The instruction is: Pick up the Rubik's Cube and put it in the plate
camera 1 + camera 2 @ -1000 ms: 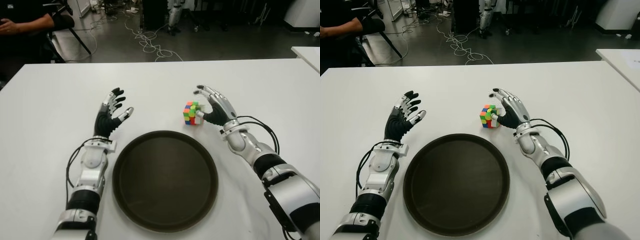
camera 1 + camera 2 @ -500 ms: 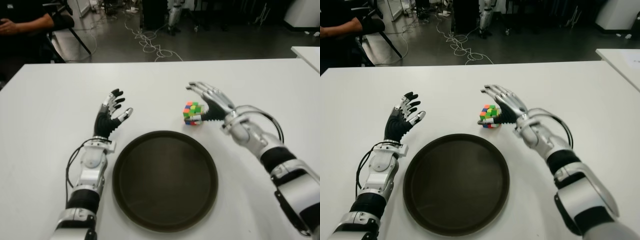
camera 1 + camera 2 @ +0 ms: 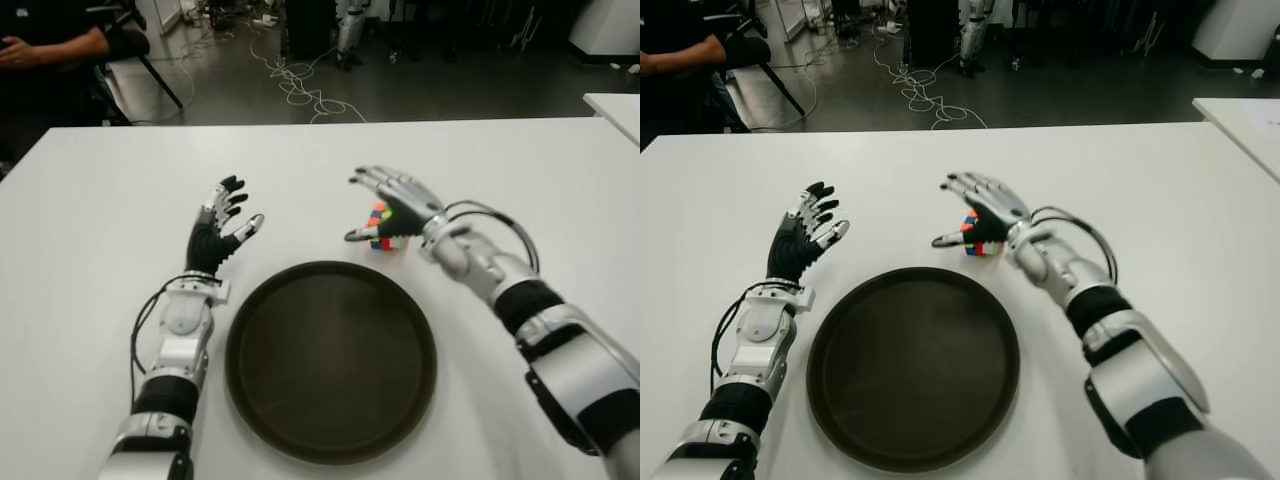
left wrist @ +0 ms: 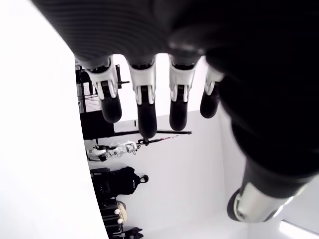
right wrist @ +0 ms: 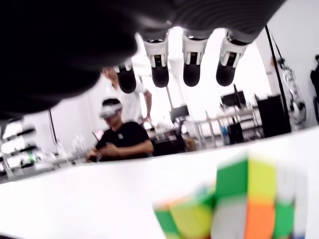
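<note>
My right hand (image 3: 392,205) hovers over the cube (image 3: 381,228), fingers spread and extended, holding nothing; the thumb reaches out past the cube's left side and the palm covers its top. The cube sits on the table (image 3: 90,230) just under my palm, and the plate (image 3: 330,358) lies near, below and to the left of this hand. In the wrist view the fingertips (image 5: 191,71) hang clear above the cube with open space between.

I judge the cube light and rigid, with smooth plastic faces that could slip and layers that may twist if squeezed off-centre. I would pinch two opposite flat faces, thumb on one side and fingers on the other, across the middle.

My left hand (image 3: 217,232) is open too, well off to the plate's upper left.
</note>
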### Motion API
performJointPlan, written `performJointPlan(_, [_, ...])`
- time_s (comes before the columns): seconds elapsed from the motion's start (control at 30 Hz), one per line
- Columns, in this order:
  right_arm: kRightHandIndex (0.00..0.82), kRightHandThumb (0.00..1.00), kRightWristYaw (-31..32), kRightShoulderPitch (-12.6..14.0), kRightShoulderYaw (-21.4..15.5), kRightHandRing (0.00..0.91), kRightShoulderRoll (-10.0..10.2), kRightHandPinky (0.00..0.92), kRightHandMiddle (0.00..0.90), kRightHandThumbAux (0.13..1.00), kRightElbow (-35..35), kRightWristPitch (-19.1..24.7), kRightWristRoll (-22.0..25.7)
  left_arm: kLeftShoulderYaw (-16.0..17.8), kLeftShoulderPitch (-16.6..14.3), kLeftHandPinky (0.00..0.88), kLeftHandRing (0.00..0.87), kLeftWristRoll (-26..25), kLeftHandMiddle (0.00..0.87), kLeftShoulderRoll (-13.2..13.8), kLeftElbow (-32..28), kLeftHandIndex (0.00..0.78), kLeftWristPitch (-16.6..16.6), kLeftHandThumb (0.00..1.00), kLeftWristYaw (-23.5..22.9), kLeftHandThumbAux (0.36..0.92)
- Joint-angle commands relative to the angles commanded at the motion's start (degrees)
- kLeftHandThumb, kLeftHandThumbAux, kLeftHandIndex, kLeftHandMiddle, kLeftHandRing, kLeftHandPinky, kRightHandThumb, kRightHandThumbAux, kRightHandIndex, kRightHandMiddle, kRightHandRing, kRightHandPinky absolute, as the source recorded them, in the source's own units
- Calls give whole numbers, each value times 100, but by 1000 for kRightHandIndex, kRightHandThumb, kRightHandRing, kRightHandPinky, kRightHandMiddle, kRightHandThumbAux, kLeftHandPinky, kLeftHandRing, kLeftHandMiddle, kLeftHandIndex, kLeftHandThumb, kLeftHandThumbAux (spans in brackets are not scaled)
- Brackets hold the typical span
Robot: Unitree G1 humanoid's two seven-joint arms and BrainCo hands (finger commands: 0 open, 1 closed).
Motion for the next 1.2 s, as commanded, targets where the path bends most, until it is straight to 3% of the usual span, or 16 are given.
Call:
performJointPlan(0.53, [0, 0, -166, -102, 224, 0, 51, 0, 0, 375, 221, -6, -63, -1, 64, 124, 140, 22, 158, -20, -137, 86, 56, 25, 28, 739])
performJointPlan(0.93, [0, 0, -135, -163, 184, 0, 36, 0, 0, 426, 307, 141, 7, 3, 66, 126, 147, 19, 164, -6, -152, 97, 115, 21, 9, 736])
performJointPlan(1.2, [0, 0, -268, -255, 140, 0, 166, 75, 0, 505, 587, 480, 41, -9, 82, 129, 150, 45, 164, -3, -187, 94, 170, 22, 26, 721])
